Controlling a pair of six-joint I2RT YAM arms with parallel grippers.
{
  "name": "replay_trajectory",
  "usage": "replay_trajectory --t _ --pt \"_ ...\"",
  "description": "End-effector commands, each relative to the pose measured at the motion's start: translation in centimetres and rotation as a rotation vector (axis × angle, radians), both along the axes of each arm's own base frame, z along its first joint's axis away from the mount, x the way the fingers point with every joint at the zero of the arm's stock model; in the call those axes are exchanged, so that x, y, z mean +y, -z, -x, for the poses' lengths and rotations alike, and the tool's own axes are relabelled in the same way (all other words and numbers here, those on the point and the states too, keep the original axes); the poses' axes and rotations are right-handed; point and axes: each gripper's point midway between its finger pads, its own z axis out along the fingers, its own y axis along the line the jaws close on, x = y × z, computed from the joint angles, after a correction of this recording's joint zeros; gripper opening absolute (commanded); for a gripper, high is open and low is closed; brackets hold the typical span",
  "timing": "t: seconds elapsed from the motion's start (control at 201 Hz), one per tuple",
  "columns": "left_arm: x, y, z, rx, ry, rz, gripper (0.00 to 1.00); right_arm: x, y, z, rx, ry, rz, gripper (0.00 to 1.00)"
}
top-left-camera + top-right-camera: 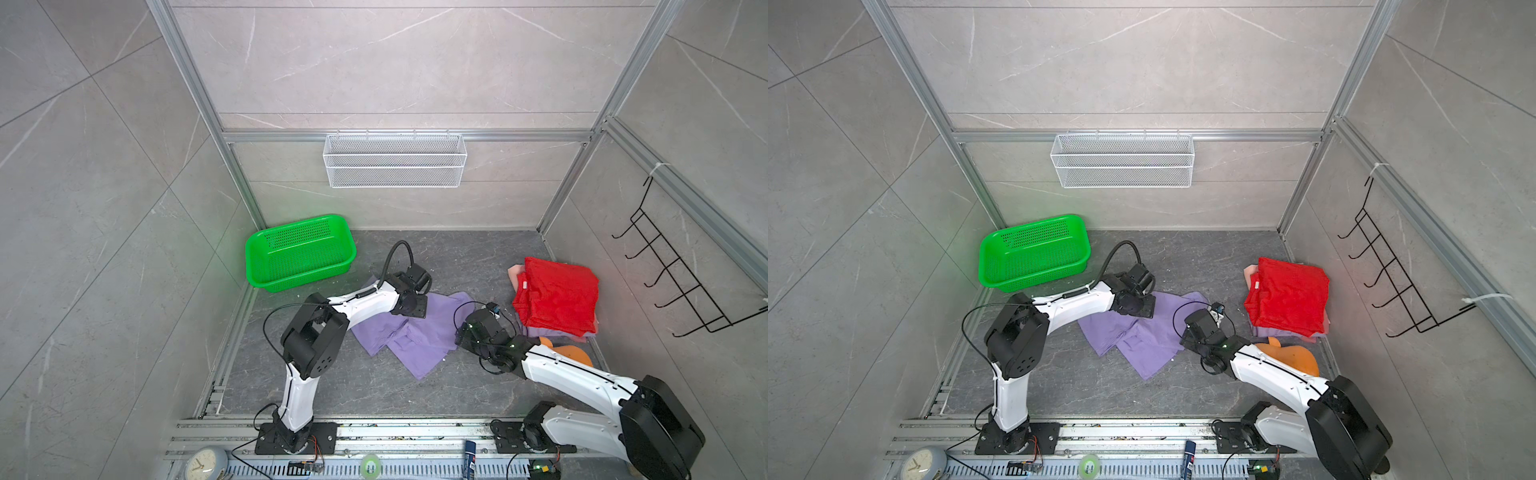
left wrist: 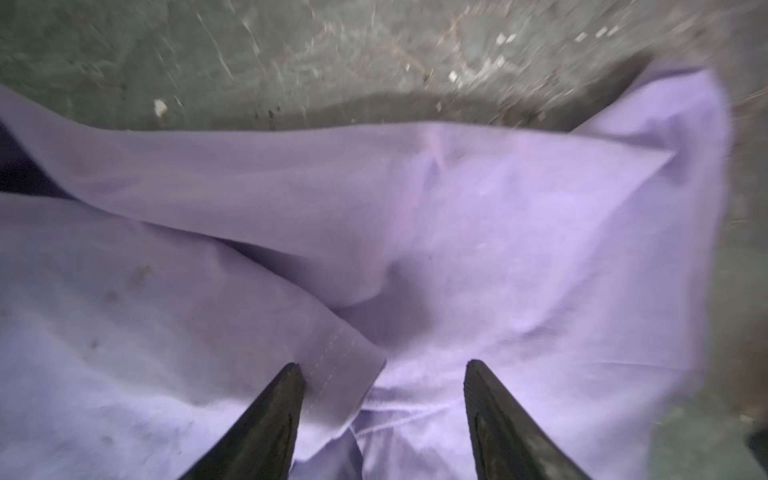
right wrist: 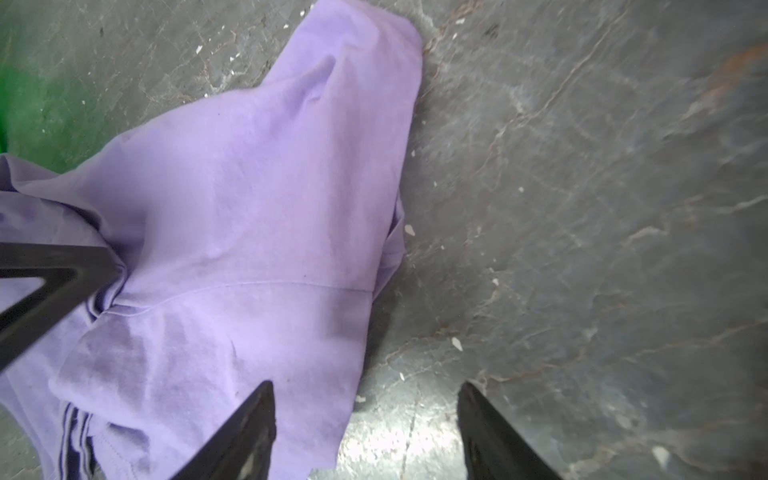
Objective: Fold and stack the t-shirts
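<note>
A lavender t-shirt point(image 1: 415, 336) lies rumpled and unfolded in the middle of the dark table point(image 1: 457, 253). The left hand point(image 2: 382, 365) is over its far edge, fingers spread, a stitched hem lying between them with nothing clamped. The right hand point(image 3: 365, 386) is at the shirt's right edge, likewise released, one finger over cloth and the other over bare table. To the right, a folded red t-shirt point(image 1: 557, 295) tops a stack, a pink t-shirt point(image 1: 515, 272) peeking out beneath.
</note>
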Motion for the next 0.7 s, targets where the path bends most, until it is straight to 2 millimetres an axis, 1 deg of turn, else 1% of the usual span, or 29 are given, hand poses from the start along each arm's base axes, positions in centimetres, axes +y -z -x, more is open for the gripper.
replay_trajectory --t 0.0,0.124,0.204,0.279,0.383,0.453,0.483,0.528,0.548,0.552,0.577,0.587,0.597,0.612,0.627,0.647,0.697 --pt "2.0 0.2 -0.5 -0.024 -0.021 -0.123 0.64 0.9 0.6 0.1 -0.001 -0.002 -0.066 0.7" --pt "2.9 0.6 -0.7 -0.045 -0.042 -0.17 0.6 1.5 1.4 0.0 0.007 -0.016 -0.08 0.7" --pt "3.1 0.8 -0.9 -0.053 -0.048 -0.178 0.5 2.1 2.0 -0.4 0.007 -0.032 -0.095 0.69" --pt "3.2 1.0 -1.1 -0.061 -0.056 -0.187 0.34 2.6 2.5 -0.6 0.029 -0.032 -0.101 0.68" --pt "3.3 0.9 -1.3 -0.073 -0.069 -0.173 0.23 4.0 2.7 -0.7 0.03 -0.054 -0.137 0.65" --pt "3.3 0.6 -1.3 -0.079 -0.076 -0.15 0.17 4.6 2.8 -0.8 0.033 -0.069 -0.136 0.61" --pt "3.3 0.5 -1.3 -0.082 -0.082 -0.142 0.15 4.9 2.7 -0.9 0.03 -0.075 -0.134 0.57" --pt "3.4 0.3 -1.4 -0.086 -0.088 -0.131 0.1 5.1 2.5 -1.1 0.023 -0.077 -0.131 0.49" --pt "3.5 0.2 -1.3 -0.087 -0.09 -0.126 0.07 5.2 2.4 -1.2 0.019 -0.08 -0.128 0.42" --pt "3.5 0.1 -1.3 -0.088 -0.09 -0.124 0.06 5.2 2.4 -1.2 0.019 -0.08 -0.128 0.42" --pt "3.6 -0.1 -1.3 -0.091 -0.092 -0.12 0.04 5.3 2.1 -1.4 0.011 -0.08 -0.124 0.34" --pt "3.6 -0.2 -1.4 -0.093 -0.096 -0.118 0.03 5.3 2.1 -1.4 0.01 -0.078 -0.123 0.33" --pt "3.7 -0.2 -1.3 -0.094 -0.097 -0.116 0.03 5.3 1.9 -1.4 0.009 -0.078 -0.119 0.29" --pt "3.8 -0.4 -1.3 -0.097 -0.099 -0.113 0.02 5.2 1.8 -1.5 0.007 -0.076 -0.113 0.25" --pt "3.8 -0.6 -1.3 -0.1 -0.101 -0.109 0.01 5.2 1.7 -1.5 0.006 -0.077 -0.111 0.23" --pt "4.0 -0.8 -1.3 -0.104 -0.104 -0.106 0.0 5.1 1.4 -1.5 0.0 -0.076 -0.102 0.18" --pt "4.4 -1.6 -1.4 -0.118 -0.111 -0.095 0.0 4.8 0.8 -1.6 -0.01 -0.074 -0.077 0.12"
